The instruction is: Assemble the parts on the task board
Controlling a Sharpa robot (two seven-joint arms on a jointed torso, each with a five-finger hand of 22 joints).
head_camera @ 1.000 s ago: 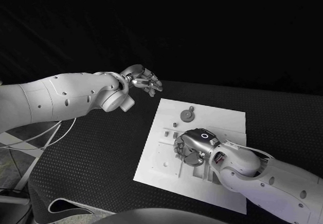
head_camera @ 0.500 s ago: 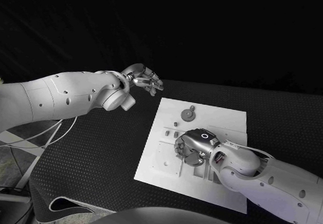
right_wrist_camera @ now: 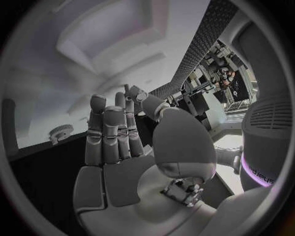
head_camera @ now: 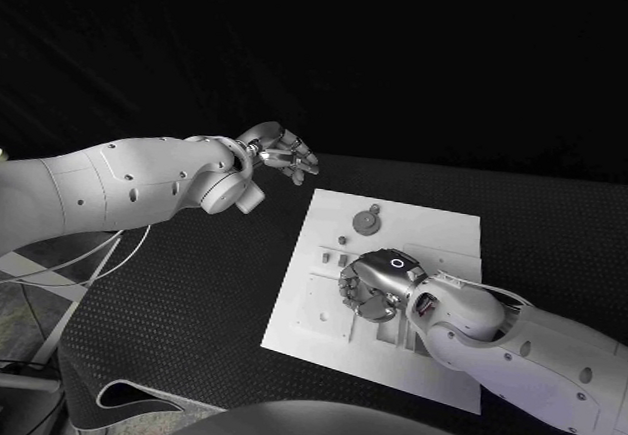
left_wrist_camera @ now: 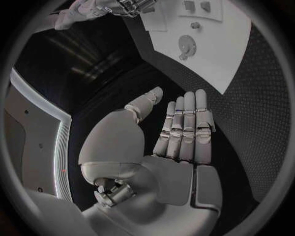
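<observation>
My right hand [head_camera: 374, 292] hovers fingers-down over the flat white task board [head_camera: 429, 231], grasp unclear; small round grey gear [head_camera: 362, 223] beyond looks light, rigid, slippery—pinch its rim; left hand [head_camera: 278, 152] spread, holding nothing.

We see a black worktop [head_camera: 164, 297] with a fine dotted texture, which also shows in the left wrist view [left_wrist_camera: 246, 98]. At its near left corner the covering [head_camera: 111, 396] curls up and shows a pale edge. Beyond its left edge, thin white cables [head_camera: 65, 270] hang in loops over a pale floor [head_camera: 3, 326]. Behind the worktop we see a dark backdrop [head_camera: 412, 64].
</observation>
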